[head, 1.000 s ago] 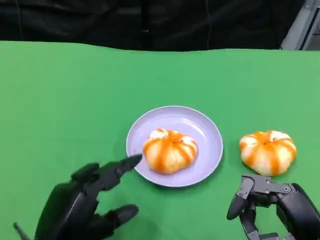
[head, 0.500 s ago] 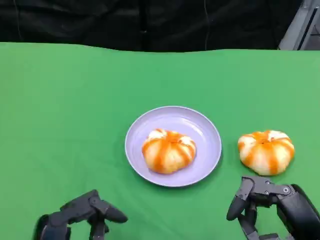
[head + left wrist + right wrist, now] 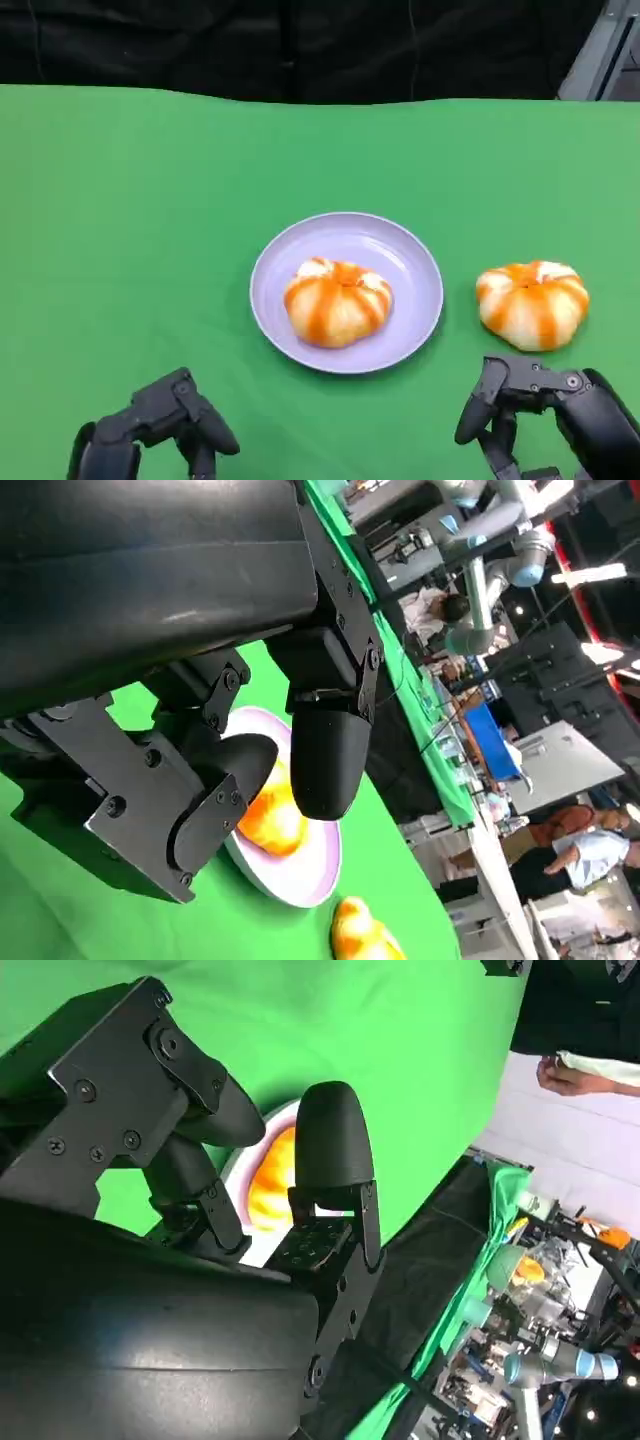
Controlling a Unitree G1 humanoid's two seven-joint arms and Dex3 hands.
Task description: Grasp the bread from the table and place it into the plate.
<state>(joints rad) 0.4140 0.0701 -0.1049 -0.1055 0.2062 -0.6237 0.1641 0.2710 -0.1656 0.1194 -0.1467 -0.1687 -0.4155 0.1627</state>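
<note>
On the green worktop (image 3: 120,220), right of the plate (image 3: 410,262) and apart from its rim, sits a bread (image 3: 532,304); another bread (image 3: 337,301) lies inside the plate. Open cloth surrounds both on the left and far sides. Just near of the loose bread hovers the right robot hand (image 3: 545,415), fingers curled, holding nothing, cut off by the frame edge. The left robot hand (image 3: 150,430) hangs at the near left, fingers bent, empty, partly cropped.
</note>
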